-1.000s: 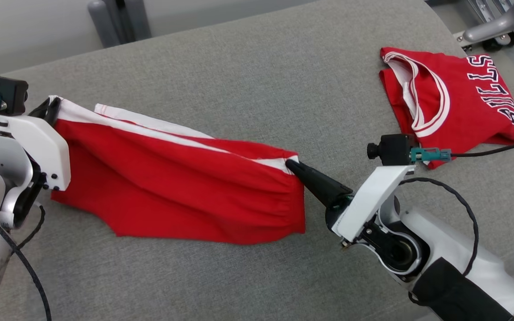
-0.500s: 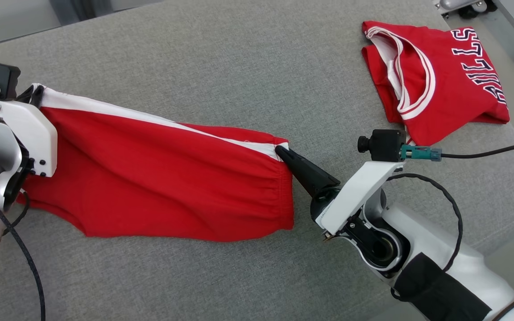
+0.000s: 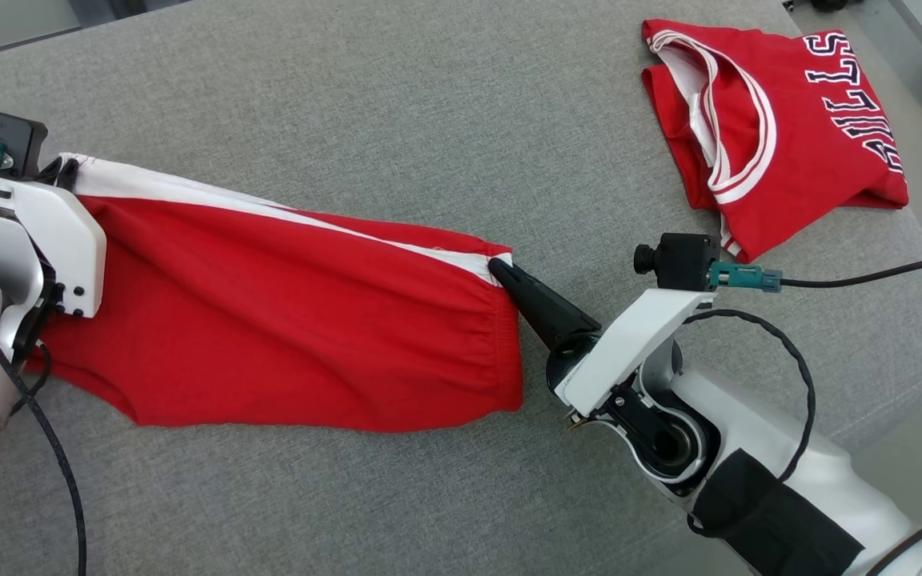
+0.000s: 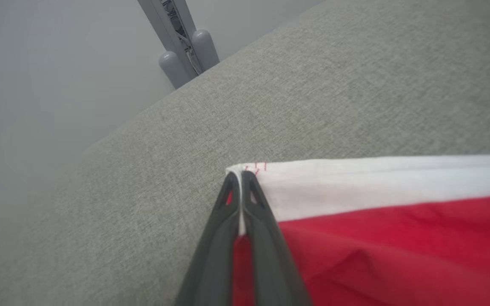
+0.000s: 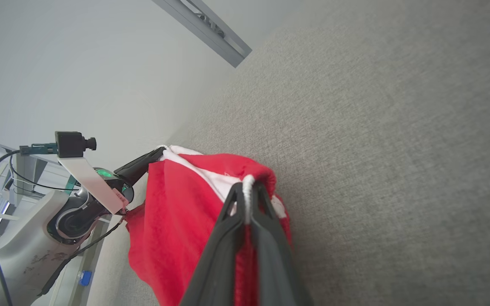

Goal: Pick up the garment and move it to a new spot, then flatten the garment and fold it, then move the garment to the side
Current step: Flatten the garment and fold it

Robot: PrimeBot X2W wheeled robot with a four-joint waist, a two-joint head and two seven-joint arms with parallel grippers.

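Currently, shorts [image 3: 285,320]: stretched across grey counter [image 3: 429,104], 9 o'clock to centre.
Left end effector [image 3: 69,172]: clamped on white-striped corner.
Right end effector [image 3: 501,268]: clamped on waistband corner.
Jersey [image 3: 789,136]: 1 o'clock.

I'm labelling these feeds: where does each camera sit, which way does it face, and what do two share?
Head view: robot's head, facing down at red shorts stretched between left gripper and right gripper.
Left wrist view: left wrist, along its shut fingers pinching the shorts' white corner.
Right wrist view: right wrist, along its shut fingers on the waistband.
Shared: head and right wrist views show the left gripper.
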